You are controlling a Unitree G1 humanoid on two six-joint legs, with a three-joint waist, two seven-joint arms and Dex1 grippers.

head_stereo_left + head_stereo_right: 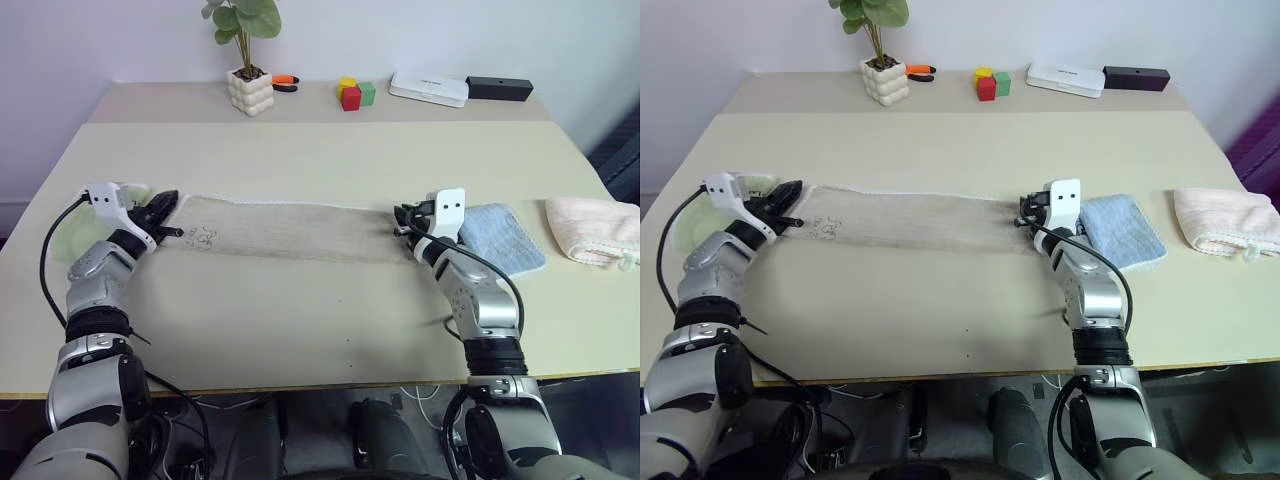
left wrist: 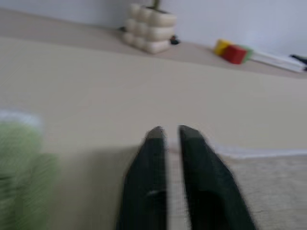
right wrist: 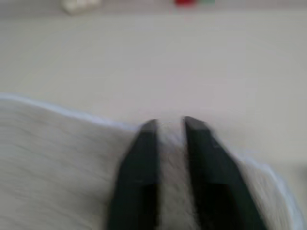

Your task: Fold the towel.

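**Towel stretched out flat, 1 gripper at each end**

The towel (image 1: 290,228) lies as a long narrow strip on the table (image 1: 320,330), long axis running left-right, logo end toward the robot's left. Left gripper (image 1: 170,212) sits at that end, right gripper (image 1: 403,220) at the other; both have fingers parted by a thin gap over the cloth, can't tell if they're pinching it. Counting towels: 1 beige, 1 green towel (image 1: 700,222) past its left end, 1 blue towel (image 1: 502,238) just past its right end, 1 pink towel (image 1: 595,230) further right.
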